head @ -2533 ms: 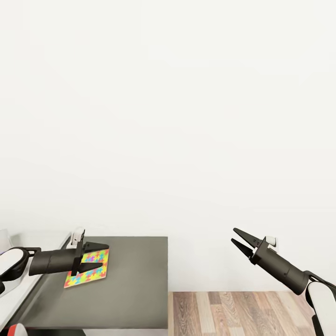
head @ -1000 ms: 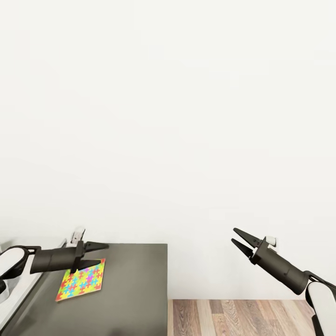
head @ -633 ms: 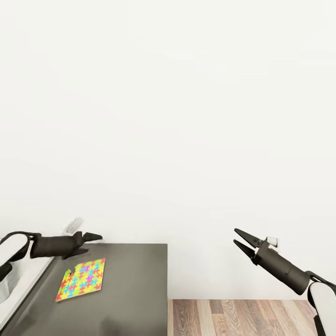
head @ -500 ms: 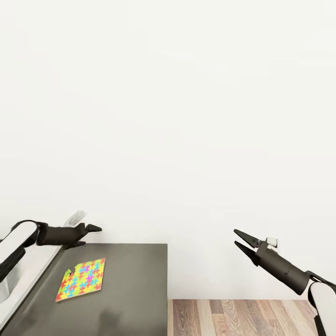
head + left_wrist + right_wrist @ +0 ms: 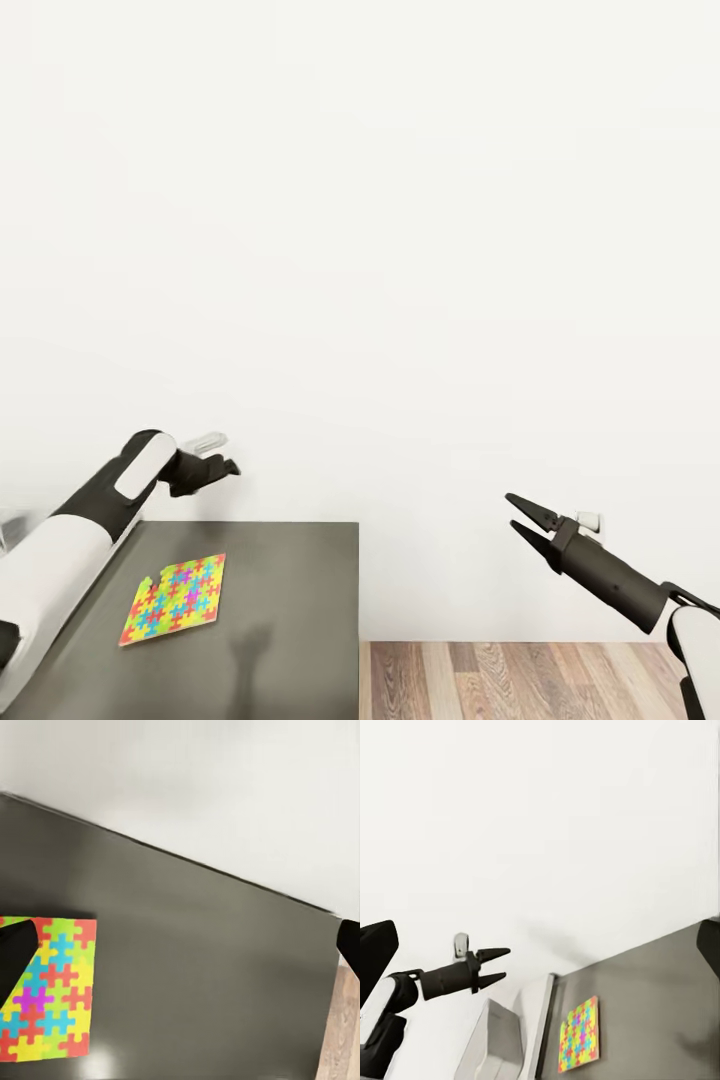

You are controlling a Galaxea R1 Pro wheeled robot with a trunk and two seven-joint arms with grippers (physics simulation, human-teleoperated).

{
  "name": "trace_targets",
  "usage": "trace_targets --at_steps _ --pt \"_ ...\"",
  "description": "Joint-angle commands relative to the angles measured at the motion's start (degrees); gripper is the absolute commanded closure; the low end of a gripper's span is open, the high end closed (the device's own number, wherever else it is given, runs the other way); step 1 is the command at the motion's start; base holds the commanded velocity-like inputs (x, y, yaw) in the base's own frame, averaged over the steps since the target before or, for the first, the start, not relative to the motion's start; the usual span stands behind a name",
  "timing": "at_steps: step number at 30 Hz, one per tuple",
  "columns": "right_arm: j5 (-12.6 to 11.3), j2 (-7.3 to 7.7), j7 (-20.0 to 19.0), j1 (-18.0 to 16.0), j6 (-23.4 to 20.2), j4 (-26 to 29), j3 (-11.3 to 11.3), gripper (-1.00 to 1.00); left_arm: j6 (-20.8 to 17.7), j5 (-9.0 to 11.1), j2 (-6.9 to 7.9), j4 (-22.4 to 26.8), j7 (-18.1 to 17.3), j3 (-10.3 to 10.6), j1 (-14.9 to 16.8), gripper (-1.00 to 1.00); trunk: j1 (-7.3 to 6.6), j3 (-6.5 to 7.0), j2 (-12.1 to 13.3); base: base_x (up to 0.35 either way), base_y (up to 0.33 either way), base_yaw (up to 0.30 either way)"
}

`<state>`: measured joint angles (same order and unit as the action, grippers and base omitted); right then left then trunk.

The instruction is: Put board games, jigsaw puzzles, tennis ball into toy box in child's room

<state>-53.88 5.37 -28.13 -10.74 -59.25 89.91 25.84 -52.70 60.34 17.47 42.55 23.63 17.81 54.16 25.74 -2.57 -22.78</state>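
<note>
Lying flat on the table (image 5: 290, 600), 1 jigsaw puzzle (image 5: 175, 598); both claws spread, empty

Left arm: raised from the 8 o'clock corner of the head view, bent at the elbow, forearm white, wrist dark.
Left gripper (image 5: 222, 467): pointing toward 3 o'clock, fingers parted, holding nothing.
Right arm: reaching in from 4 o'clock.
Right gripper (image 5: 521, 518): aimed toward 10 o'clock, fingers parted, holding nothing.

A jigsaw puzzle (image 5: 47, 997) of red, yellow, green, blue and purple pieces lies flat on the dark grey table (image 5: 202, 975). A dark fingertip (image 5: 15, 952) overlaps one corner. Beyond the table's far edge stands a white wall (image 5: 225, 787), with wooden floor (image 5: 341, 1042) past its end.
</note>
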Motion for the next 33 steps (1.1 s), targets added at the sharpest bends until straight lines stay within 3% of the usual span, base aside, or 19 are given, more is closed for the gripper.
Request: trace_targets --at_steps 1,8,14,17,26,33 --pt "0.44 -0.01 -0.36 -0.07 -0.25 0.01 0.22 -1.0 1.46 -0.39 -0.35 -2.28 0.51 0.3 0.71 -1.0 0.04 -0.14 -0.14 0.0 0.0 0.0" --pt "0.44 -0.01 -0.11 -0.07 -0.26 0.01 0.42 -1.0 4.7 -3.59 -0.9 -7.9 0.6 0.44 1.74 -1.0 0.04 -0.14 -0.14 0.0 0.0 0.0" --pt "0.46 -0.01 0.0 -0.07 -0.26 -0.06 0.44 -1.0 11.34 -12.03 -0.97 -10.14 0.7 0.42 1.82 -1.0 0.04 -0.14 -0.14 0.0 0.0 0.0" --pt "0.51 0.01 0.08 -0.07 -0.26 -0.17 0.44 -1.0 13.06 -14.5 -0.84 -12.29 0.67 0.39 1.89 -1.0 0.04 -0.14 -0.14 0.0 0.0 0.0" --pt "0.45 -0.02 1.14 -0.1 -0.34 -0.5 0.32 -1.0 17.77 -15.89 -0.63 -17.67 0.6 0.75 1.92 -1.0 0.04 -0.14 -0.14 0.0 0.0 0.0" --pt "0.44 -0.28 1.59 -0.08 -0.37 -0.16 0.23 -1.0 19.02 -15.95 -0.44 -18.33 0.14 1.04 1.92 -1.0 0.04 -0.14 -0.14 0.0 0.0 0.0"
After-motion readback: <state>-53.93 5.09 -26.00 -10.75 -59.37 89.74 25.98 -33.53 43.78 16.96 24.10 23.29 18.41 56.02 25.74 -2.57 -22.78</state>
